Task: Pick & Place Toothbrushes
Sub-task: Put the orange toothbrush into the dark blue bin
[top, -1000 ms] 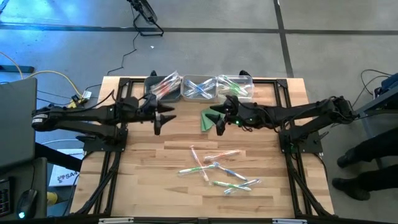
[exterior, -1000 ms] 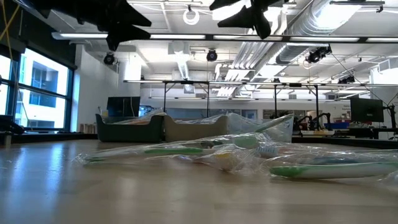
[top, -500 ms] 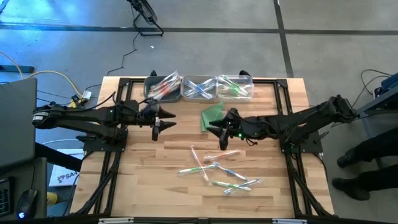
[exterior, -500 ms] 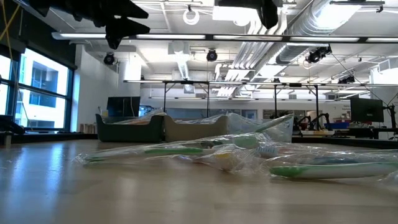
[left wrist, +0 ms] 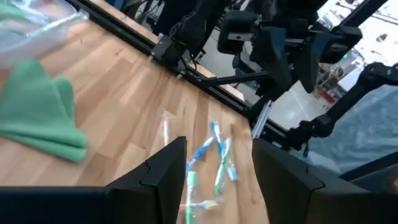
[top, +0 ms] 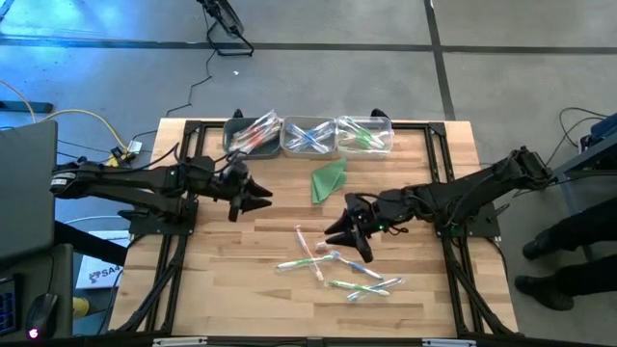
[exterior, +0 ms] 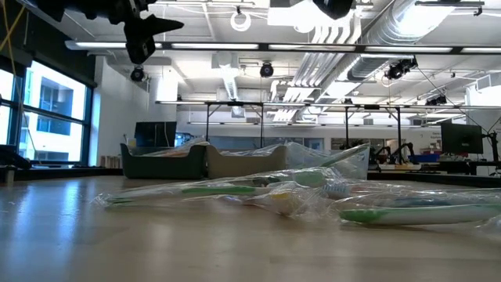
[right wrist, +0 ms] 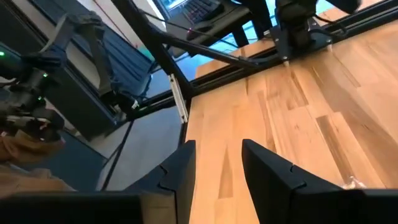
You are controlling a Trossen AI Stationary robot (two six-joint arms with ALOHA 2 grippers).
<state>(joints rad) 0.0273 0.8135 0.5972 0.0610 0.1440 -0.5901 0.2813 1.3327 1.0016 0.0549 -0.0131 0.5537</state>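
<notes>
Several toothbrushes [top: 337, 265] in clear wrappers lie in a loose pile on the wooden table's near half; the low view shows them up close [exterior: 258, 188]. My right gripper [top: 347, 241] hangs above the pile's far edge, open, with nothing between its fingers [right wrist: 217, 168]. My left gripper [top: 253, 200] hovers over the table's left half, pointing toward the pile, open and empty; its wrist view shows the toothbrushes [left wrist: 211, 155] beyond its fingers.
Three bins [top: 308, 135] holding toothbrushes stand along the far edge. A folded green cloth [top: 329, 180] lies between the bins and the pile. A black frame [top: 453, 193] borders the table. A person's legs [top: 569, 251] show at the right.
My right gripper has swung from beside the green cloth toward the table's near edge and now hangs over the toothbrush pile. My left gripper has rolled about its wrist while staying roughly in place. The toothbrushes have not moved.
</notes>
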